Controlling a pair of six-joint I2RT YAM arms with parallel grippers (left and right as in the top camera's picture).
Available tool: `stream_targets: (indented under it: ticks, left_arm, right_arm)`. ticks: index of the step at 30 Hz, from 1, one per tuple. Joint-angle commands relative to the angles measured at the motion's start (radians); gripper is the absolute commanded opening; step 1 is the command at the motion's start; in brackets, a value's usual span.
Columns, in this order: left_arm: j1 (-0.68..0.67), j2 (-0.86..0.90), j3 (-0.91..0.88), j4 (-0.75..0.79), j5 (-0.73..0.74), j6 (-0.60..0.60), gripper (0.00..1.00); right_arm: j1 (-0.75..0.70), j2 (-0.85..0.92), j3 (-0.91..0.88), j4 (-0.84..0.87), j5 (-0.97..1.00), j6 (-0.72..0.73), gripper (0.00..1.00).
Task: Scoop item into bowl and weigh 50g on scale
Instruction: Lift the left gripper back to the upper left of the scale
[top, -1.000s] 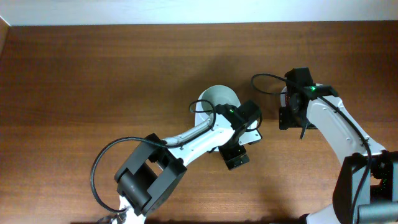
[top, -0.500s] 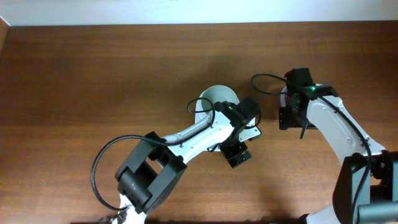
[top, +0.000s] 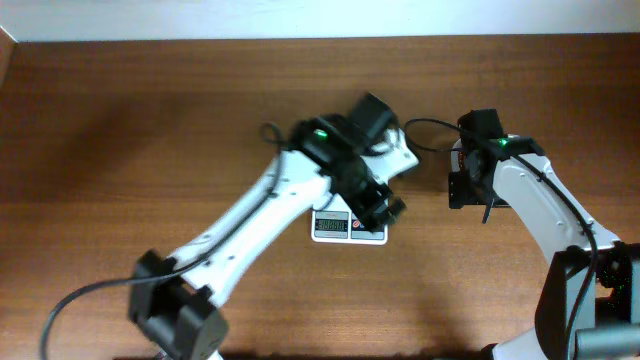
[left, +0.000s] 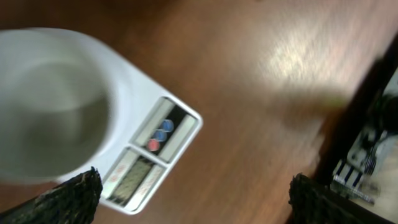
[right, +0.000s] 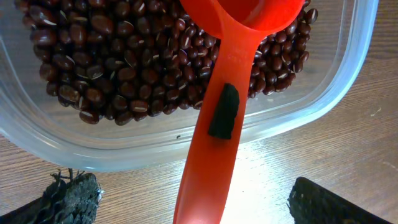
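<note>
- Since the earlier frames the left arm (top: 290, 190) has lifted up from the scale. It now hangs across the middle and uncovers the display (top: 333, 226) of the scale (left: 152, 152). The right arm has not shifted.
- Left hand (left: 194, 183): fingers spread wide, nothing between them, hanging well above the scale.
- Bowl (left: 46, 102): sits on the scale platform mid-table. Its inside looks pale with no beans seen, though the left wrist view is blurred. From overhead the left arm hides it.
- Beans (right: 112, 62): a loose heap in the clear container (right: 149, 152), toward the right edge of the table under the right hand (right: 193, 186).
- Red scoop (right: 217, 74): its cup rests on the beans and its handle runs out over the container rim, between the right fingers.
- Right hand: fingers wide apart on either side of the handle, not touching it.
- Step in hand, as I judge it: grasp the scoop. Close squarely on the handle, below the black patch (right: 224, 112), so the cup cannot roll.
- Keep the cup level on the lift and take modest loads.
- The left arm should clear the bowl before any pour.
- Display digits are too small to read, so tip slowly when approaching the target.
</note>
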Motion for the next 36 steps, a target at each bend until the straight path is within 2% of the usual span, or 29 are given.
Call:
stream_targets:
  ticks: [1,3,6,12,16,19,28,30,36]
  left_arm:
    - [0.129,-0.010,0.005,0.024,0.020,-0.115,0.99]
    - [0.214,-0.010,0.005,0.072,0.030,-0.175,0.99]
    - [0.309,-0.009,0.005,0.166,0.021,-0.203,0.99]
    - [0.518,-0.004,0.005,0.395,-0.227,-0.288,0.99]
    - [0.620,0.031,0.005,0.488,-0.195,-0.310,0.99]
    - [0.632,0.059,0.005,0.488,-0.150,-0.313,0.99]
    - [0.641,0.095,0.005,0.383,-0.163,-0.313,0.99]
    - [0.624,0.091,0.005,0.309,-0.081,-0.307,0.99]
    - [0.567,0.050,0.005,0.243,0.019,-0.305,0.99]
  right_arm:
    - [-0.005,0.005,0.019,0.001,-0.005,0.011,0.99]
    - [-0.005,0.005,0.019,0.001,-0.005,0.011,0.99]
    - [-0.005,0.005,0.019,0.001,-0.005,0.011,0.99]
    - [-0.005,0.005,0.019,0.001,-0.005,0.011,0.99]
    - [-0.005,0.005,0.019,0.001,-0.005,0.011,0.99]
    - [-0.005,0.005,0.019,0.001,-0.005,0.011,0.99]
    - [-0.005,0.005,0.019,0.001,-0.005,0.011,0.99]
    - [-0.005,0.005,0.019,0.001,-0.005,0.011,0.99]
    - [-0.005,0.005,0.019,0.001,-0.005,0.011,0.99]
